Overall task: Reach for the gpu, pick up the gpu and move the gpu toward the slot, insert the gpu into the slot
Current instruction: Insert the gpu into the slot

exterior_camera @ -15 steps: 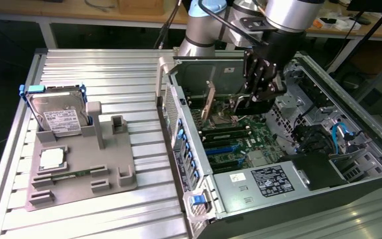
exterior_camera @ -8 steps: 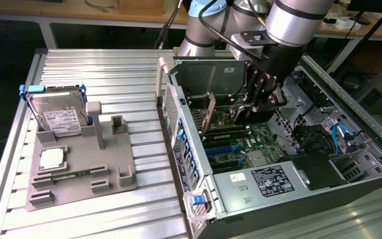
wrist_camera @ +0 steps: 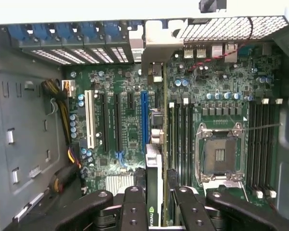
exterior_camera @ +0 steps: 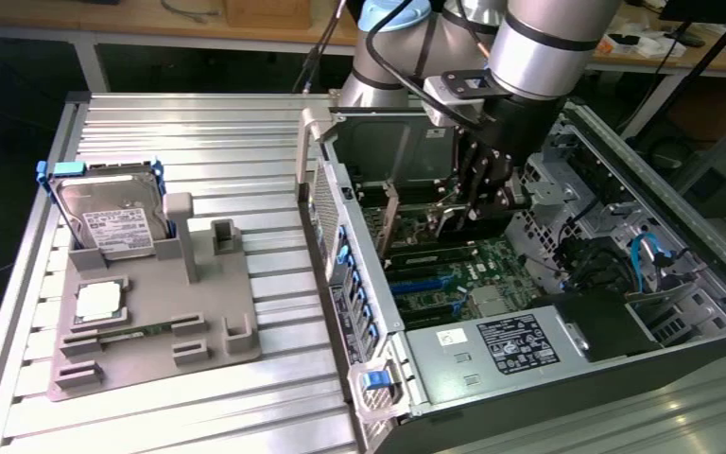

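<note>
Your gripper [wrist_camera: 156,195] is clamped narrow on the gpu [wrist_camera: 153,161], held edge-on inside the case [exterior_camera: 337,218] just beside the blue slot [wrist_camera: 144,115], so watch it: if it's off line it'll likely jam on the slot rim or tilt in the grip.

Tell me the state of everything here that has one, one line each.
Dark flat gpu card, gripped edge-on over the green motherboard; seating unclear.
Black gripper, shut on the gpu card.
Dark metal computer case, side open.
Metal-framed processor socket, empty.
Silver hard drive with blue frame, upright in the grey holder.
Square silver processor chip, flat on the grey holder.
</note>
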Action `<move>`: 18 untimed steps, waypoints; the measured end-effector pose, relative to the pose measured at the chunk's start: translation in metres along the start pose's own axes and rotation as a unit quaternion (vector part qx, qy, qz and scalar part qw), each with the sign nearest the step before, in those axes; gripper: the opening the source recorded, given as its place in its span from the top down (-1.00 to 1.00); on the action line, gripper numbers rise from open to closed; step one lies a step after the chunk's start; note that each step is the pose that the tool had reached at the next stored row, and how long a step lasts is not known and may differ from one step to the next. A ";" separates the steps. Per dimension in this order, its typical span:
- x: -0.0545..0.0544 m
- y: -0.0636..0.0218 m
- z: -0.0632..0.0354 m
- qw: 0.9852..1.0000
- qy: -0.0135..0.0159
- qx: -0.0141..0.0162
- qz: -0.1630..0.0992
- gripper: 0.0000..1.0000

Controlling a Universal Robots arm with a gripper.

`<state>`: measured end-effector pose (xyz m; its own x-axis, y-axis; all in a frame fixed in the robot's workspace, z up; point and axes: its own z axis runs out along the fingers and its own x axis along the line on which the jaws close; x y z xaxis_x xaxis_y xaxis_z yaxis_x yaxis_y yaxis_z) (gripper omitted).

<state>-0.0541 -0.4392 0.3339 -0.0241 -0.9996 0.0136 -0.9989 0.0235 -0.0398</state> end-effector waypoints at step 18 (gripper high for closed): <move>0.000 0.0031 0.0328 1.000 0.000 0.000 0.000 0.47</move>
<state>-0.0559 -0.4393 0.3010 -0.0246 -0.9996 0.0142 -0.9989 0.0240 -0.0398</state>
